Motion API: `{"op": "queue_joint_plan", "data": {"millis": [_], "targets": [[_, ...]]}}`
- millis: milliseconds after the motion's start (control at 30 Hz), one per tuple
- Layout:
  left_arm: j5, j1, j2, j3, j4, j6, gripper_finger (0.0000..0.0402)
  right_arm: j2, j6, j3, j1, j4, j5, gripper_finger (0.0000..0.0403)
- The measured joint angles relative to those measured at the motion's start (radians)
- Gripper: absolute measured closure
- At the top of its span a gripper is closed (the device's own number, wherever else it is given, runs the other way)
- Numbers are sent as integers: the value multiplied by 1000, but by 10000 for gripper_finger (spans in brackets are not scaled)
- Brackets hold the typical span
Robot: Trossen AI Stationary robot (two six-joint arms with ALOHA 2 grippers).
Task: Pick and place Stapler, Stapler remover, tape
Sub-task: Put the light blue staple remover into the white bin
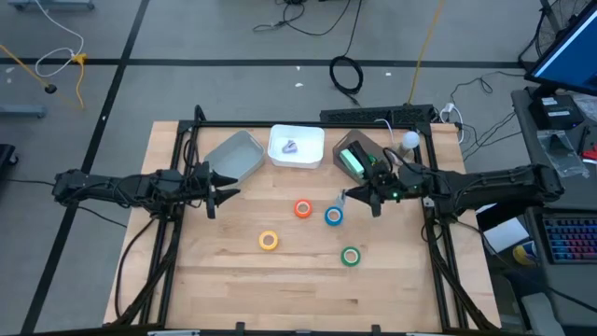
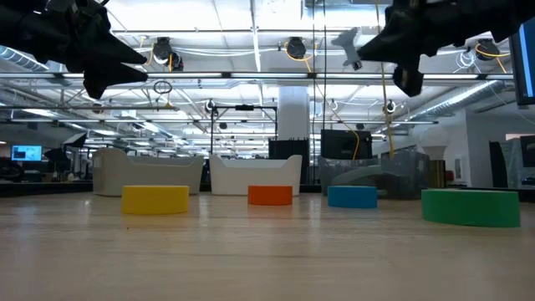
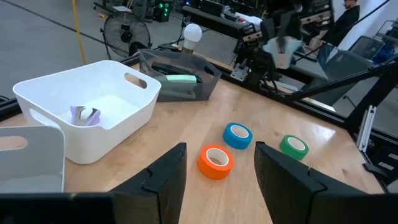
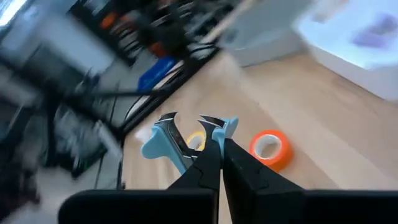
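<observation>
Wooden table (image 1: 308, 280), white bin (image 1: 297, 147), two seemingly grey bins (image 1: 235, 155)

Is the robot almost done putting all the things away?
Not yet. Done: the green stapler lies in the dark see-through bin. In hand: the right claw is shut on the pale blue staple remover, up in the air. Left: the orange tape roll, blue tape roll, yellow tape roll and green tape roll lie on the wooden table. The left claw is open and empty.

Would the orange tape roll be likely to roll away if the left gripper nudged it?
Probably not: the orange tape roll lies flat on its wide face on the table, so it would likely slide. It looks small and hollow, so probably light and easily shoved.
</observation>
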Motion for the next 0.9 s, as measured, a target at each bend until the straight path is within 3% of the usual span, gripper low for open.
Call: {"op": "queue_joint_plan", "data": {"millis": [167,333,567,767,900], "targets": [[0,0,0,0,0,-14,215,35,236,0,-26,8,96,403],[0,0,0,0,0,-21,215,101,340,0,-55,100,120,403],[0,0,0,0,-1,-21,215,185,339,4,-97,277,93,403],[0,0,0,0,-1,-21,215,243,227,88,-151,279,72,403],[0,0,0,0,-2,-21,215,292,160,172,-199,192,35,403]]}}
